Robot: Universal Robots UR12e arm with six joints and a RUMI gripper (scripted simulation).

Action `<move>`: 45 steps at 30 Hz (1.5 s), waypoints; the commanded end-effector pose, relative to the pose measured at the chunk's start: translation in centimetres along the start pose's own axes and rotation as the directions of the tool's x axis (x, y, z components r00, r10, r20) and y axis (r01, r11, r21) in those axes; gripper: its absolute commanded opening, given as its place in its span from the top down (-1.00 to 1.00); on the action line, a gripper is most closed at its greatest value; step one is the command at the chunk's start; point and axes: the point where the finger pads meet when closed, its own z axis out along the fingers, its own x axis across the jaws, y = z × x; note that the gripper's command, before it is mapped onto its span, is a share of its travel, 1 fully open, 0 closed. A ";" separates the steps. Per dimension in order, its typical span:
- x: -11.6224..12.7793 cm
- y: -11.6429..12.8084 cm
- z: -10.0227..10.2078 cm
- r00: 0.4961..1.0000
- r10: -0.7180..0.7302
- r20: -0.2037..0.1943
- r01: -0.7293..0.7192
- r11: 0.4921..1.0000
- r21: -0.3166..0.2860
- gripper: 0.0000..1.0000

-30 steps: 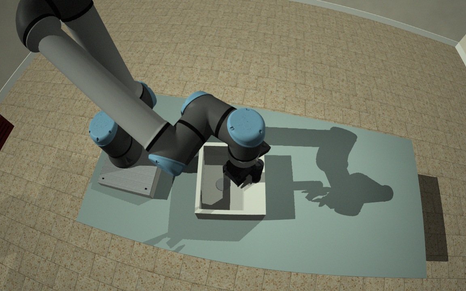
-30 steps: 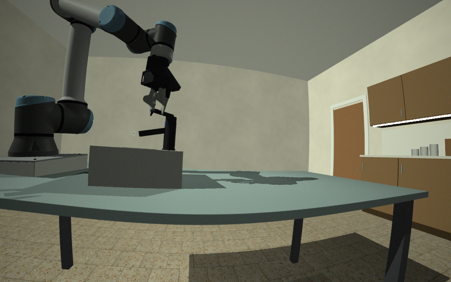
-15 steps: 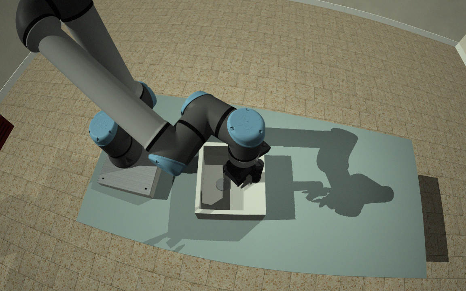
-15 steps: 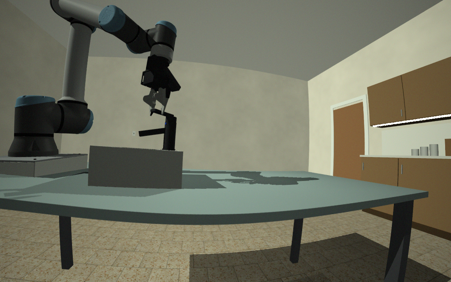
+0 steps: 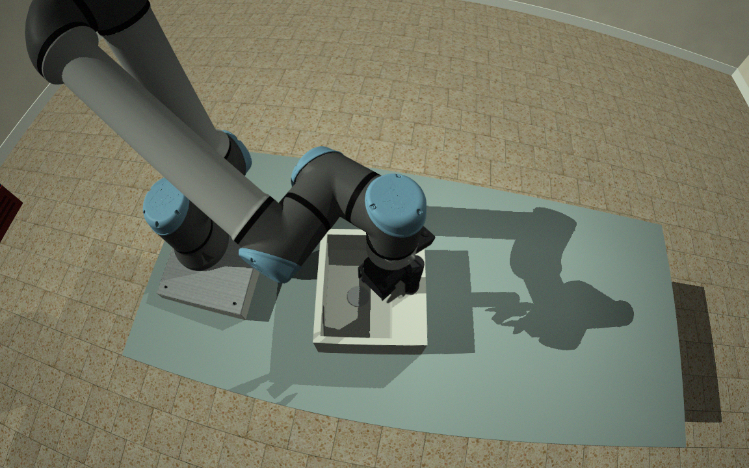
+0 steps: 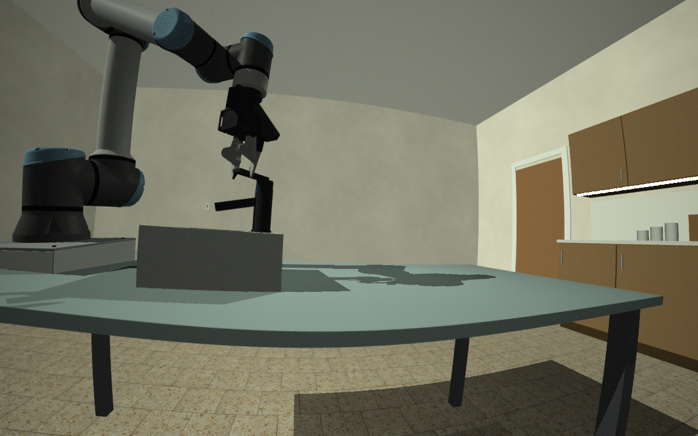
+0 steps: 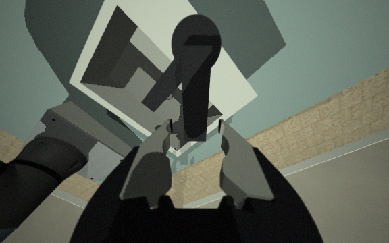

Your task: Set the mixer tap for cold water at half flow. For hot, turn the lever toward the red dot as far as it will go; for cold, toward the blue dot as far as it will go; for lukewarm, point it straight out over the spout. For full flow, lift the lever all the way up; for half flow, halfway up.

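Observation:
The black mixer tap (image 6: 262, 206) stands on the rim of a white sink box (image 6: 209, 257), with its spout (image 6: 232, 204) pointing left. A blue dot (image 6: 256, 191) shows on the tap body. The lever (image 6: 248, 174) sticks out from the tap's top, its tip slightly raised. In the wrist view the lever (image 7: 196, 101) is turned off the line of the spout (image 7: 161, 89). My gripper (image 7: 195, 120) is open, and its fingers straddle the lever's tip with a small gap on each side. It also shows from the side (image 6: 244, 165) and from above (image 5: 391, 285). The red dot is hidden.
The sink box (image 5: 371, 290) sits on a grey-green table next to the arm's base plate (image 5: 208, 285). A drain (image 5: 357, 295) lies in the basin. Kitchen cabinets and a door stand far to the right.

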 end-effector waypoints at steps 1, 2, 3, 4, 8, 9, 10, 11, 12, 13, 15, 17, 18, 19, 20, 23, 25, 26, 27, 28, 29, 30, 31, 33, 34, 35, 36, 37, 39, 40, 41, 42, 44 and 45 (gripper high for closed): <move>0.1 0.0 -0.1 1.000 0.000 -0.001 0.000 1.000 0.000 0.23; 0.1 0.0 -0.1 1.000 0.000 -0.001 0.000 1.000 0.000 0.23; 0.1 0.0 -0.1 1.000 0.000 -0.001 0.000 1.000 0.000 0.23; 0.1 0.0 -0.1 1.000 0.000 -0.001 0.000 1.000 0.000 0.23; 0.1 0.0 -0.1 1.000 0.000 -0.001 0.000 1.000 0.000 0.23; 0.1 0.0 -0.1 1.000 0.000 -0.001 0.000 1.000 0.000 0.23; 0.1 0.0 -0.1 1.000 0.000 -0.001 0.000 1.000 0.000 0.23; 0.1 0.0 -0.1 1.000 0.000 -0.001 0.000 1.000 0.000 0.23; 0.1 0.0 -0.1 1.000 0.000 -0.001 0.000 1.000 0.000 0.23; 0.1 0.0 -0.1 1.000 0.000 -0.001 0.000 1.000 0.000 0.23; 0.1 0.0 -0.1 1.000 0.000 -0.001 0.000 1.000 0.000 0.23; 0.1 0.0 -0.1 1.000 0.000 -0.001 0.000 1.000 0.000 0.23; 0.1 0.0 -0.1 1.000 0.000 -0.001 0.000 1.000 0.000 0.23; 0.1 0.0 -0.1 1.000 0.000 -0.001 0.000 1.000 0.000 0.23; 0.1 0.0 -0.1 1.000 0.000 -0.001 0.000 1.000 0.000 0.23; 0.1 0.0 -0.1 1.000 0.000 -0.001 0.000 1.000 0.000 0.23; 0.1 0.0 -0.1 1.000 0.000 -0.001 0.000 1.000 0.000 0.23; 0.1 0.0 -0.1 1.000 0.000 -0.001 0.000 1.000 0.000 0.23; 0.1 0.0 -0.1 1.000 0.000 -0.001 0.000 1.000 0.000 0.23; 0.1 0.0 -0.1 1.000 0.000 -0.001 0.000 1.000 0.000 0.23; 0.1 0.0 -0.1 1.000 0.000 -0.001 0.000 1.000 0.000 0.23; 0.1 0.0 -0.1 1.000 0.000 -0.001 0.000 1.000 0.000 0.23; 0.1 0.0 -0.1 1.000 0.000 -0.001 0.000 1.000 0.000 0.23; 0.1 0.0 -0.2 1.000 0.000 -0.001 0.000 1.000 0.000 0.23; 0.1 0.0 -0.3 1.000 0.000 -0.001 0.000 1.000 0.000 0.23; 0.1 0.0 -0.4 1.000 0.000 -0.001 0.000 1.000 0.000 0.23; 0.1 0.0 -0.5 1.000 0.000 -0.001 0.000 1.000 0.000 0.23; 0.1 0.0 -0.5 1.000 0.000 -0.001 0.000 1.000 0.000 0.23; 0.1 0.0 -0.6 1.000 0.000 -0.001 0.000 1.000 0.000 0.23; 0.1 0.0 -0.8 1.000 0.000 -0.001 0.000 1.000 0.000 0.23; 0.1 0.0 -0.9 1.000 0.000 -0.001 0.000 1.000 0.000 0.23; 0.1 0.0 -1.1 1.000 0.000 -0.001 0.000 1.000 0.000 0.23; 0.1 0.0 -1.5 1.000 0.000 -0.001 0.000 1.000 0.000 0.23; 0.1 0.0 -1.8 1.000 0.000 -0.001 0.000 1.000 0.000 0.23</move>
